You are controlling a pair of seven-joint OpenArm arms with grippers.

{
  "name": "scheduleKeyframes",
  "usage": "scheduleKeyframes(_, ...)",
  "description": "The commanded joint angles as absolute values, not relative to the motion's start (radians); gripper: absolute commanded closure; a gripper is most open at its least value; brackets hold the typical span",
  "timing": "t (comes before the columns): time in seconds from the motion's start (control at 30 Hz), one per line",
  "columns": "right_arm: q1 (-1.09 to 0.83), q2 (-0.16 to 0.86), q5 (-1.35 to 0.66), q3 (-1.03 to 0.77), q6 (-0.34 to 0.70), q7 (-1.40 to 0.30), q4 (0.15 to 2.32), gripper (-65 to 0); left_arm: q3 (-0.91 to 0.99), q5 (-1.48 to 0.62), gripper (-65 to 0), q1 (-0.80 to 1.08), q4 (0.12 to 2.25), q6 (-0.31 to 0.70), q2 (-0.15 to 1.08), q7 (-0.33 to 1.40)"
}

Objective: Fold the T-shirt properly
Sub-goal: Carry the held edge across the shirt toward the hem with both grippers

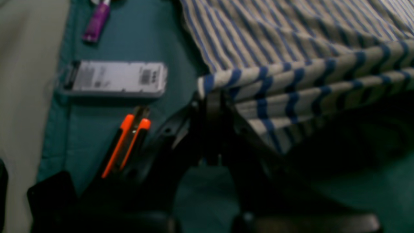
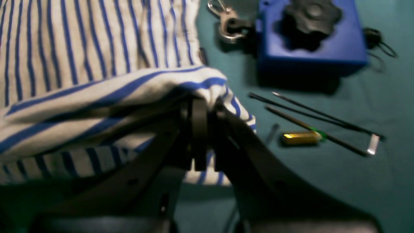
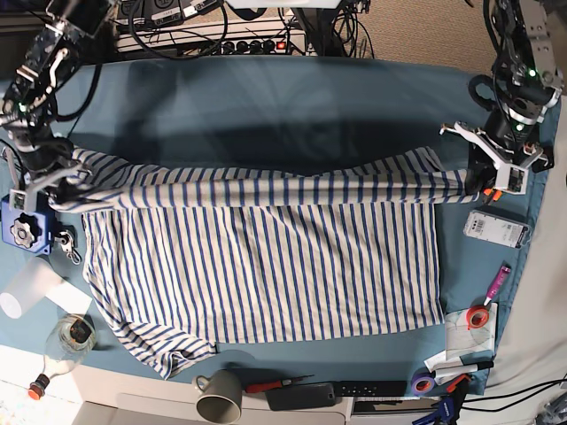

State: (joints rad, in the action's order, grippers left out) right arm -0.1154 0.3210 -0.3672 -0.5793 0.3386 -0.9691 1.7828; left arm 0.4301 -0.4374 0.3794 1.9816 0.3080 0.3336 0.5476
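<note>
The striped T-shirt (image 3: 257, 266) lies spread on the teal table cloth (image 3: 266, 106), with one long edge lifted and stretched into a band between both grippers. My left gripper (image 3: 477, 181) at the right of the base view is shut on a corner of the shirt; the left wrist view shows its jaws (image 1: 212, 95) pinching the striped cloth (image 1: 291, 48). My right gripper (image 3: 69, 184) at the left is shut on the other end; in the right wrist view it (image 2: 203, 106) clamps bunched cloth (image 2: 97, 48) above the table.
A grey barcoded box (image 1: 113, 78), an orange cutter (image 1: 127, 142) and a purple marker (image 1: 97, 21) lie by the left gripper. A blue box with a black knob (image 2: 310, 32), thin black rods (image 2: 317, 119) and a carabiner (image 2: 226, 22) lie by the right gripper. A mug (image 3: 221, 396) stands at the front edge.
</note>
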Motion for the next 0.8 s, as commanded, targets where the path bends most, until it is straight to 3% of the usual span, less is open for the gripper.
scheduleKeyframes(0.0,-0.086,0.347,-0.329,-0.577,0.317,-0.937,1.774,0.0,0.44,-0.422,0.0,0.36,1.981,0.279,0.35,0.522)
scheduleKeyframes(0.47,0.176,0.346,-0.312,-0.516,0.319,-0.943,1.512,0.0,0.434,-0.449,0.0,0.225,1.924,0.282,0.349,0.52)
scheduleKeyframes(0.77,0.253,0.346,-0.286,-0.516,0.34,-0.941,1.402,0.0,0.258,-0.357,0.0,0.051,1.69,0.281,0.349,0.5)
